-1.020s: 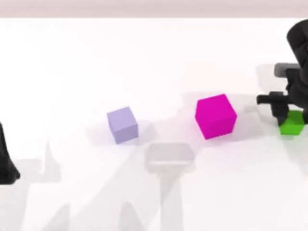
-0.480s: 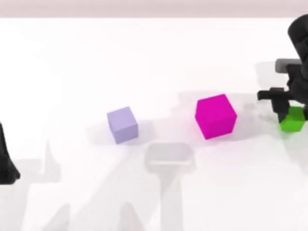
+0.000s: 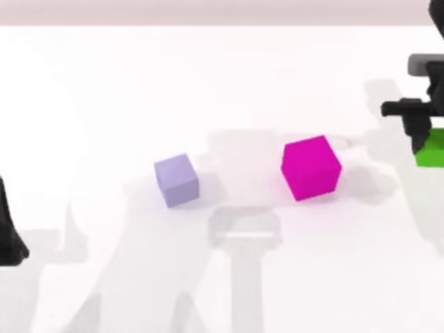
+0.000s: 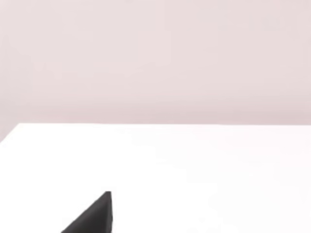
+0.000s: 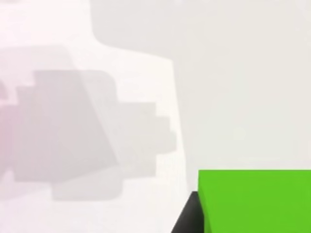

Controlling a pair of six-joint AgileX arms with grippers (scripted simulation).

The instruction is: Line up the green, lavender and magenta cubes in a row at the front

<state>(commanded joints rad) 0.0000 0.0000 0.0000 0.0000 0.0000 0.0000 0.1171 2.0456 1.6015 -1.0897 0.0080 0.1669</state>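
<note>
The left arm (image 3: 10,232) sat parked at the left edge of the table (image 3: 229,76), only a dark part of it in the top view; whether its fingers were open or closed could not be told.

Left of the table's middle, the lavender cube (image 3: 176,180) rested on the white surface, alone and turned a little askew.

Right of the middle lay the magenta cube (image 3: 311,167), well apart from the lavender one and likewise turned at an angle.

At the right edge, the right gripper (image 3: 424,139) was closed on the green cube (image 3: 431,149), which was cut off by the top view's right border. In the right wrist view the green cube (image 5: 255,201) sat against a dark finger (image 5: 187,218), with grey shadows across the table beyond it.
</note>
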